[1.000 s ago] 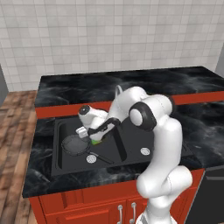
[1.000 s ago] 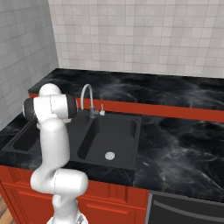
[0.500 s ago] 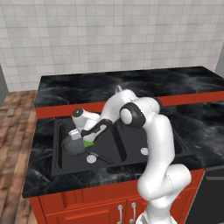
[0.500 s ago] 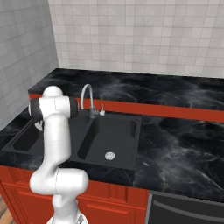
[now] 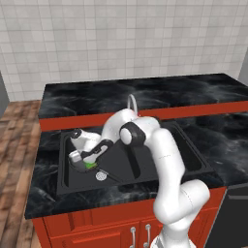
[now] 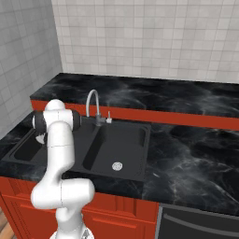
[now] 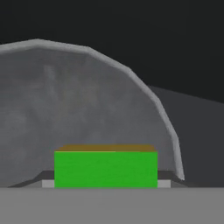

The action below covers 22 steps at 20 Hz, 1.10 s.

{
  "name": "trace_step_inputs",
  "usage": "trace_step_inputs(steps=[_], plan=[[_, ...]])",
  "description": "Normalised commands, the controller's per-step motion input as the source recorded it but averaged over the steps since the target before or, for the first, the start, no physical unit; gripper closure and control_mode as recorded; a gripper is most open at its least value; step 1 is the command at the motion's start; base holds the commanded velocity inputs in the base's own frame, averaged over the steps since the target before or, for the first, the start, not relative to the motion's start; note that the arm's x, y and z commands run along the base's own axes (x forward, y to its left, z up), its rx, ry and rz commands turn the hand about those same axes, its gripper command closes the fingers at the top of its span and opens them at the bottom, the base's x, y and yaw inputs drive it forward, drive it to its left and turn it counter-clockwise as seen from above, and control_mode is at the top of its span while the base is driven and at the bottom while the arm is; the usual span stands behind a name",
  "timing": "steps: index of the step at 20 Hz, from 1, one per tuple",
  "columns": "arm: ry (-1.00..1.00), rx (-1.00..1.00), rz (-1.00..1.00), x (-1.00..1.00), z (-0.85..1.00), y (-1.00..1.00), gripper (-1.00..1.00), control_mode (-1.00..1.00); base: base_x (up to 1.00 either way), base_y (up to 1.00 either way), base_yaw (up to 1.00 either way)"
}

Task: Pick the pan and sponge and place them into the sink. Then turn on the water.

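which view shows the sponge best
The hand view: the sponge sits large and close at the gripper, green face and yellowish top edge clear, with the pan right behind it. The left base view gives just a small green patch under the gripper in the sink.

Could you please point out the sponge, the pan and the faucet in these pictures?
sponge [image 7: 105, 169], hand view, green front face.
pan [image 7: 65, 109], hand view, grey inner surface.
faucet [image 6: 92, 95], right base view, curved neck.

Pale tiled wall, black marble counter, red cabinets, wood floor.
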Motion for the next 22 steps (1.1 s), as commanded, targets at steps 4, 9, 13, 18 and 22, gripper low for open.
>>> trace_step_inputs(steps=[4,9,13,18,22], plan=[[0.01,-0.04,0.0,0.42,-0.47,0.23,1.0,-1.0,0.0,0.0,0.0],[0.0,-0.05,0.0,0.37,-0.45,0.26,-1.0,-1.0,0.0,0.0,0.0],[0.0,-0.01,-0.01,0.09,-0.04,0.02,-1.0,-1.0,0.0,0.0,0.0],[0.0,0.0,-0.03,0.06,0.0,0.0,-1.0,-1.0,0.0,0.0,0.0],[0.0,0.0,-0.04,0.01,0.0,0.0,-1.0,-1.0,0.0,0.0,0.0]])
